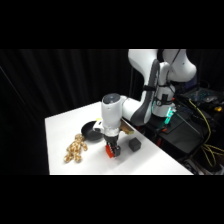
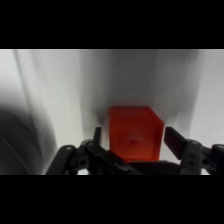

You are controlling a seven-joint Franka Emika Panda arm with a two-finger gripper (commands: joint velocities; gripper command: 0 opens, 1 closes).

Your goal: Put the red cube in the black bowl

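The red cube (image 1: 108, 152) rests on the white table (image 1: 65, 125), and my gripper (image 1: 113, 151) has come down over it from above. In the wrist view the red cube (image 2: 135, 133) sits between the two black fingers (image 2: 175, 140), one on each side, with a narrow gap showing on the right. The gripper (image 2: 135, 139) is open around the cube. The black bowl (image 1: 90, 130) stands on the table just behind and to the left of the gripper, apart from the cube.
A tan plush toy (image 1: 75, 149) lies left of the cube near the table's front. A dark grey cube (image 1: 134, 145) sits close on the right. Cables and equipment (image 1: 200, 120) crowd the area beyond the table's right edge. A dark blurred curve (image 2: 15, 145) fills the wrist view's left edge.
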